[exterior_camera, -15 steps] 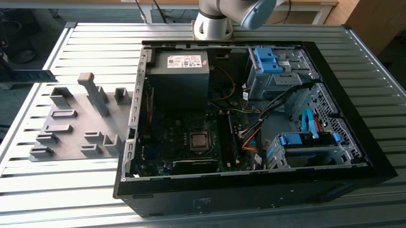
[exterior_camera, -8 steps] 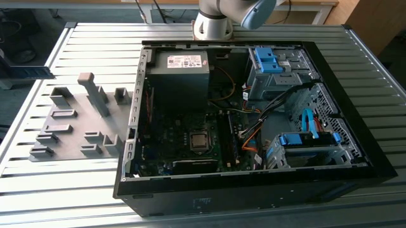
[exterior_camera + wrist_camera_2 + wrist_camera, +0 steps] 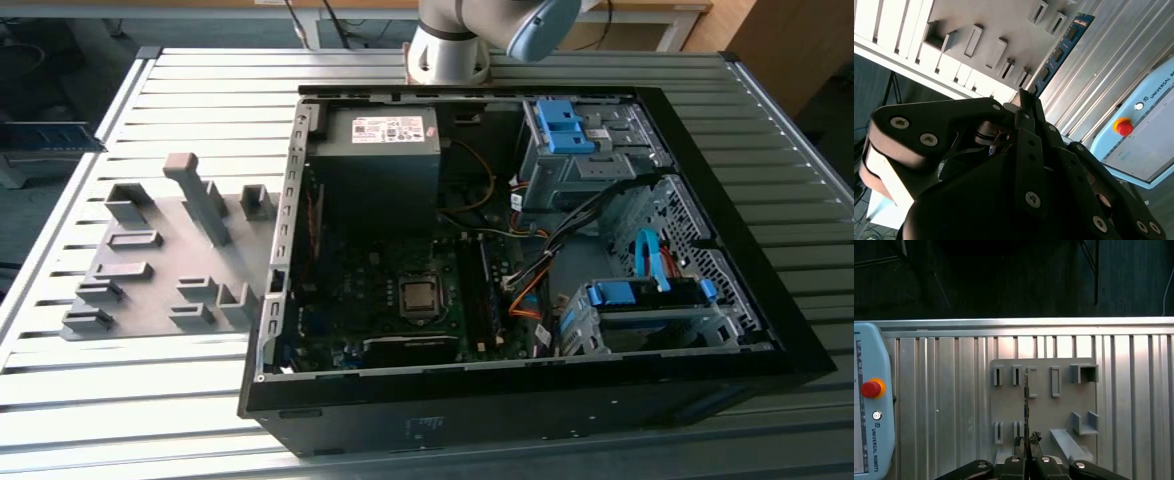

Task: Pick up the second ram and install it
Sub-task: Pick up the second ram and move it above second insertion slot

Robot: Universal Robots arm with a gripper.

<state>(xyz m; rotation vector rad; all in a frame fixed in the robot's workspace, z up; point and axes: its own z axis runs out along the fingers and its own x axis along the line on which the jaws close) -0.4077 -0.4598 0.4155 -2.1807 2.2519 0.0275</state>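
My gripper (image 3: 1026,441) is shut on the second ram (image 3: 1026,400), which shows edge-on as a thin dark line running out from between the fingers. In the second wrist view the ram (image 3: 1059,50) is a blue strip with dark chips, rising from the gripper (image 3: 1024,102). It hangs in the air over the grey fixture plate (image 3: 1044,410) and touches none of its blocks. The open computer case (image 3: 467,420) lies on the table, its motherboard (image 3: 387,290) exposed.
The fixture plate (image 3: 154,290) with its upright blocks sits on the slatted table at the exterior view's left of the case. A pale blue teach pendant (image 3: 869,405) with a red button lies on the table. The blue strip-like object (image 3: 47,137) at the exterior view's left edge is the second ram, held in the air.
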